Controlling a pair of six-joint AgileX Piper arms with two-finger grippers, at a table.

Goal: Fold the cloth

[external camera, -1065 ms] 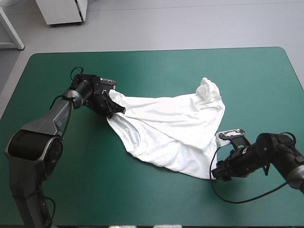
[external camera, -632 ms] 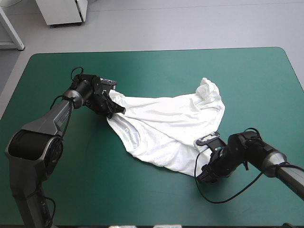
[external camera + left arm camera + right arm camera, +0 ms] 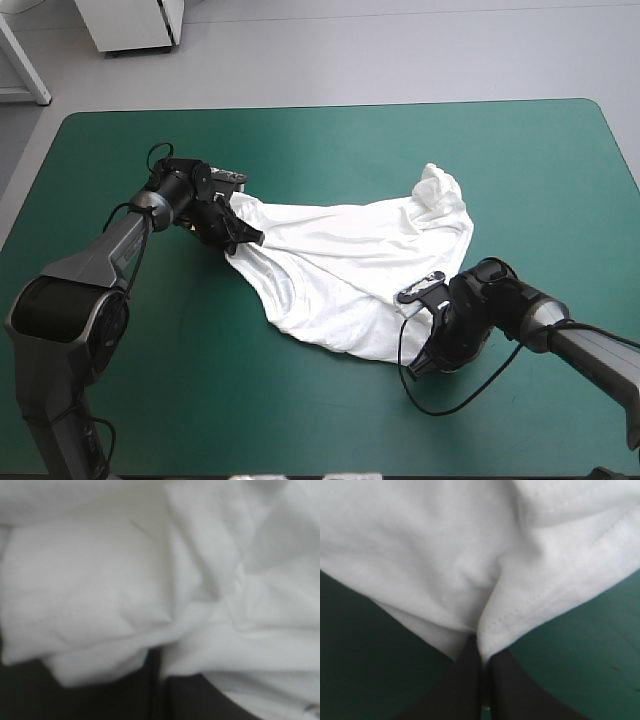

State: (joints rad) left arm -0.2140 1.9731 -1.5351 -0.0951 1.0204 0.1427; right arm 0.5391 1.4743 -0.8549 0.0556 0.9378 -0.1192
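Nearest the front edge of the surface point(image 3: 300, 420), the right end effector point(image 3: 424, 362) sits low on the teal-green cover at the near right corner of the T-shirt point(image 3: 350, 270). In its wrist view the two black fingers are pressed together in one narrow arch, with the stitched hem point(image 3: 555, 587) running down into the tip between them, so it is pinching the shirt's edge.

The white T-shirt lies in the middle of the surface, a little right of centre, spread loosely as a rough triangle. It is rumpled, with long creases across it, and its near edge curves instead of lying straight. No layer appears to be laid over another as a deliberate fold.

Farther back, at the shirt's left tip, the left end effector point(image 3: 242, 233) points almost straight down, low over the cover. Its wrist view is almost all white fabric; the black fingers show only at their bases, close together, with cloth draped over them, so they read as clamped on the shirt there.

Farthest away, at the shirt's far right corner, the fabric gathers into a crumpled lump point(image 3: 440, 190) that stands proud of the rest.

As a judgement, the task is at an early stage: both corners are gripped, but the garment is neither smoothed nor folded. Flattening it, freeing the lump and making every fold all remain.
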